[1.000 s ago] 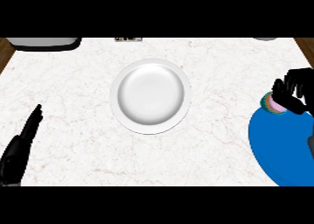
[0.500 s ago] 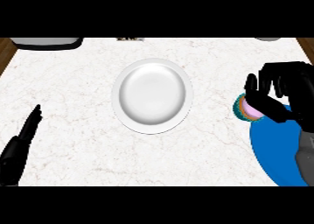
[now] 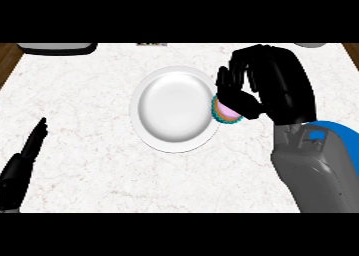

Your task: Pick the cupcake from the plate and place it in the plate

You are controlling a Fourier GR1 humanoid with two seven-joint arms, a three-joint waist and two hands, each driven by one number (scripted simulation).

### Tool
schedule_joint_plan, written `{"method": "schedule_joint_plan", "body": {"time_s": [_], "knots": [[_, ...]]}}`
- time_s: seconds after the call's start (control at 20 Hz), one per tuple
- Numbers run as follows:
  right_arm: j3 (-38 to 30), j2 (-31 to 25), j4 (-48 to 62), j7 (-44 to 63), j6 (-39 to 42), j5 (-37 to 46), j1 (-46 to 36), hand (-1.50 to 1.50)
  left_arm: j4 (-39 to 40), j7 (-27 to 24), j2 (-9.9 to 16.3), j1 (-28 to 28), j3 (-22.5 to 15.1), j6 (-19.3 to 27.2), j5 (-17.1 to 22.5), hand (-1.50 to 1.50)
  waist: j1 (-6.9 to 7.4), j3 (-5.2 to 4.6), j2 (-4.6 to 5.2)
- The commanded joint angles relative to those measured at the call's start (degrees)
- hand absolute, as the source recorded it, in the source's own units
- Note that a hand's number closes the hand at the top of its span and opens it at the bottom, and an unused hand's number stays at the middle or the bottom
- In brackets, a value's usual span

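Note:
My right hand (image 3: 267, 85) is curled round a cupcake (image 3: 225, 113) with pink frosting and a teal wrapper, carried just at the right rim of the white plate (image 3: 174, 110) in the counter's middle. Only the cupcake's left side shows past the fingers. Behind my right forearm lies a blue plate (image 3: 343, 135), mostly hidden. My left hand (image 3: 23, 162) rests at the lower left with straight fingers pointing up, holding nothing.
A dark object (image 3: 58, 48) sits at the counter's far left edge and a grey one (image 3: 313, 45) at the far right. Wooden floor (image 3: 0, 65) shows beyond the marble counter's left side.
My right hand has carried the cupcake leftward off the blue plate to the white plate's right rim. The left hand has stayed still.

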Motion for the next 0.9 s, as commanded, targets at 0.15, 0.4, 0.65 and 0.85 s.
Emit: {"method": "schedule_joint_plan", "body": {"time_s": [0.15,0.4,0.65,0.85], "knots": [[-1.54,7.84,20.32,-0.14,-1.75,0.66,-12.19,1.50,-2.20,1.21,-1.39,-0.23,-0.75,-0.26,-0.58,0.00,0.48,0.03,0.19],[2.42,9.53,33.65,-0.71,-8.20,-0.72,-14.96,1.50,-3.24,0.85,-0.88,1.09,0.04,-0.86,-0.49,0.00,1.11,0.05,0.25],[4.62,9.59,48.23,-3.64,-14.51,-7.05,-21.78,1.50,-0.15,1.65,-1.63,-2.80,-0.38,-0.46,-1.83,0.00,1.40,0.03,0.53],[6.73,9.61,47.66,-0.36,-23.23,-17.53,-18.16,1.50,1.01,2.89,0.10,-5.34,0.98,-2.70,-0.19,0.00,2.43,0.05,0.79]]}}
